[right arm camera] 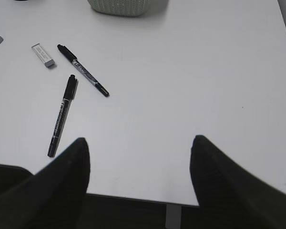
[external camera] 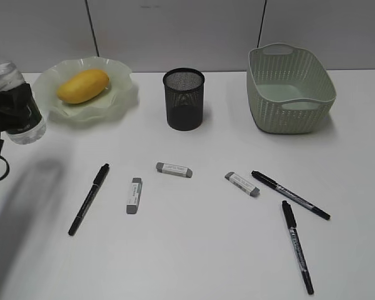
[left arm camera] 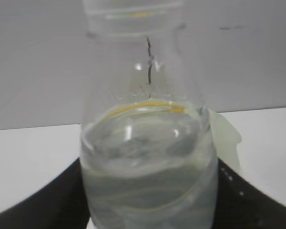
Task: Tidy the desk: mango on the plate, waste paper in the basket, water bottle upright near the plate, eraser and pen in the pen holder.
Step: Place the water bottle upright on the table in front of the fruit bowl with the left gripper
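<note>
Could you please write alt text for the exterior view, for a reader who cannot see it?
At the left edge, the left gripper holds a clear water bottle above a white desk, beside a green plate holding a mango. A black mesh pen holder and green basket stand behind three pens and three erasers scattered across the desk.
</note>
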